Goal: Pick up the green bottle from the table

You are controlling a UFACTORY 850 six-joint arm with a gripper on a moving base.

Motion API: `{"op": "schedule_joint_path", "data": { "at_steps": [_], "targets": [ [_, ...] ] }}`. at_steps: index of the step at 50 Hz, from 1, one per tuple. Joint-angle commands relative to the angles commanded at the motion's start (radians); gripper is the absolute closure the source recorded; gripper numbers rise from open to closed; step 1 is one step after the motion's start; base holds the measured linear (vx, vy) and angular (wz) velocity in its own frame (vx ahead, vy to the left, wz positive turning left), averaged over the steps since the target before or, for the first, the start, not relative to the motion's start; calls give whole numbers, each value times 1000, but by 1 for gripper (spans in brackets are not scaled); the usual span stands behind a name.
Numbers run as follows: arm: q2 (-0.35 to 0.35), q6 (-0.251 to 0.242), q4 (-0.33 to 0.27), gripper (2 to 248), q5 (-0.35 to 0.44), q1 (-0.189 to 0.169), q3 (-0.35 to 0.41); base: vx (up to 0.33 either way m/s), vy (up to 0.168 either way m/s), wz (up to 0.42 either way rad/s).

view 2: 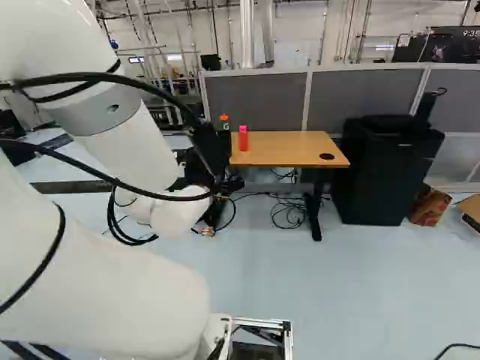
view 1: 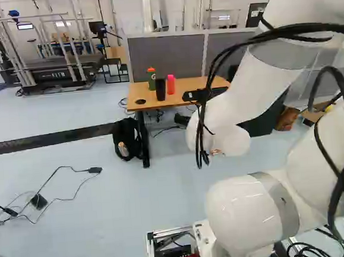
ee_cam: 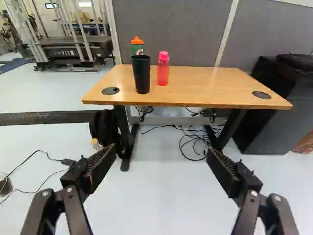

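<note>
Three upright vessels are carried by the desk with a light wooden top (ee_cam: 205, 85): a green bottle with an orange cap (ee_cam: 137, 50), partly hidden behind a tall black cup (ee_cam: 142, 76), and a translucent pink bottle (ee_cam: 163, 74). The black two-fingered gripper (view 2: 210, 150) is spread wide, pointed toward the desk.

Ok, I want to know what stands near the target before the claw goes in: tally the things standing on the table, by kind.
Bottles: 2 (green bottle, pink bottle)
Cups: 1 (black cup)
Total: 3
</note>
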Motion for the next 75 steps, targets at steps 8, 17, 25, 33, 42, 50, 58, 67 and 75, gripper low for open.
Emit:
{"op": "schedule_joint_path", "data": {
  "at_steps": [8,17,25,33,42,50,58,67,75],
  "targets": [
    [0,0,0,3,0,0,0,0,0,0],
    [0,0,0,3,0,0,0,0,0,0],
    [0,0,0,3,0,0,0,0,0,0],
    [0,0,0,3,0,0,0,0,0,0],
    [0,0,0,3,0,0,0,23,18,-51],
    [0,0,0,3,0,0,0,101,10,-7],
    [0,0,0,3,0,0,0,112,2,-11],
    [0,0,0,3,0,0,0,149,1,-18],
    [0,0,0,3,0,0,0,210,2,-26]
  ]
}}
